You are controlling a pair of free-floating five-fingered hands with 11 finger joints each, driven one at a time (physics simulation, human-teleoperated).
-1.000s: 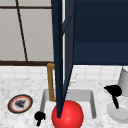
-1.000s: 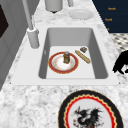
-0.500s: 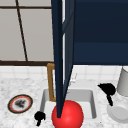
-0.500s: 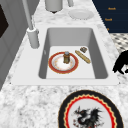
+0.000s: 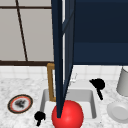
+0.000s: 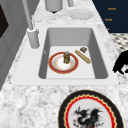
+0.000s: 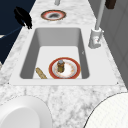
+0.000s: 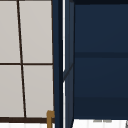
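Observation:
My right hand [image 5: 98,84] hovers over the back right corner of the sink [image 5: 93,105], holding nothing, fingers relaxed. Low at the sink's front left corner hangs my left hand [image 5: 39,116], idle and open; it is also the hand [image 6: 121,63] at the front rim and the hand [image 7: 22,16] near the far corner. In the basin lies a red-rimmed plate [image 6: 58,65] with a small brown jar [image 6: 66,57] standing on it. Beside it lie a tan stick-shaped loaf [image 6: 82,56] and a small brown piece [image 6: 83,49]. A red ball [image 5: 67,115] shows at the sink's front.
An open dark blue cabinet door [image 5: 61,57] hangs edge-on over the sink's middle. A patterned plate [image 5: 20,103] lies on the left counter. On the right counter are a white plate [image 5: 118,111] and a grey canister [image 5: 123,81]. The faucet [image 7: 96,37] stands at the back.
My right hand has moved left and back, from the right counter near the white plate to over the sink's back right corner. The left hand has stayed put.

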